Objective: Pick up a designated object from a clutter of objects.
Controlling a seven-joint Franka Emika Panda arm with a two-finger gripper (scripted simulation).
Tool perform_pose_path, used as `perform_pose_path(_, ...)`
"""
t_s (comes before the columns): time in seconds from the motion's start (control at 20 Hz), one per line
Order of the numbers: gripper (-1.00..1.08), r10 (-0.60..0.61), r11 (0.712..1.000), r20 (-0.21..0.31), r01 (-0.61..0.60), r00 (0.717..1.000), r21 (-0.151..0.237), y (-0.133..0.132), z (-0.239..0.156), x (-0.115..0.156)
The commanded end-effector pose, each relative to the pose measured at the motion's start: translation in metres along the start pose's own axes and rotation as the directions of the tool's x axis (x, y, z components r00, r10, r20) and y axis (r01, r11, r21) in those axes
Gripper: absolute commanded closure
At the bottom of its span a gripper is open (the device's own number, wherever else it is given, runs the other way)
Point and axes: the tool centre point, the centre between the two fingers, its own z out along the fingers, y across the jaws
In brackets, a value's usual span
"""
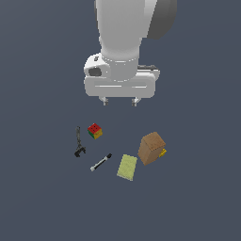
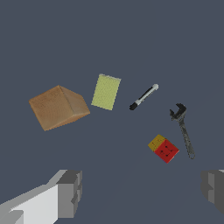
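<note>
Yellow-green flat block [image 1: 127, 167] lay flat on the counter [image 1: 42, 197], untouched, gripper [image 1: 119, 100] high above with jaws spread wide, holding nothing.
Block sat between the brown box [image 1: 151, 148], just beside it, and the marker pen [image 1: 100, 162]; it looked sponge-like, likely light and soft, best pinched across its short sides. Counted: one block, one box, one pen, one multicoloured cube [image 1: 95, 131], one dark clamp-like tool [image 1: 78, 142].

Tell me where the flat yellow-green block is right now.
In the exterior view the yellow-green block lies flat on the floor, between the marker pen on the exterior view's left and the brown box on its right, touching neither.
</note>
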Motion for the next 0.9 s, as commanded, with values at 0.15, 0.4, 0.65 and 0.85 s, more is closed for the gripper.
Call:
perform_pose_path(0.15, -0.92, 0.001, 1.000, 0.002, -0.001, 1.000, 0.002, 0.002, 0.001, 0.001)
perform_pose_path(0.4, -0.92, 0.004, 1.000, 0.010, -0.004, 1.000, 0.012, 0.009, 0.002, 0.003)
perform_pose_path(0.65, -0.92, 0.003, 1.000, 0.010, -0.003, 1.000, 0.013, 0.010, 0.002, 0.002)
perform_pose_path(0.85, -0.92, 0.010, 1.000, 0.010, -0.010, 1.000, 0.012, 0.009, 0.007, 0.007)
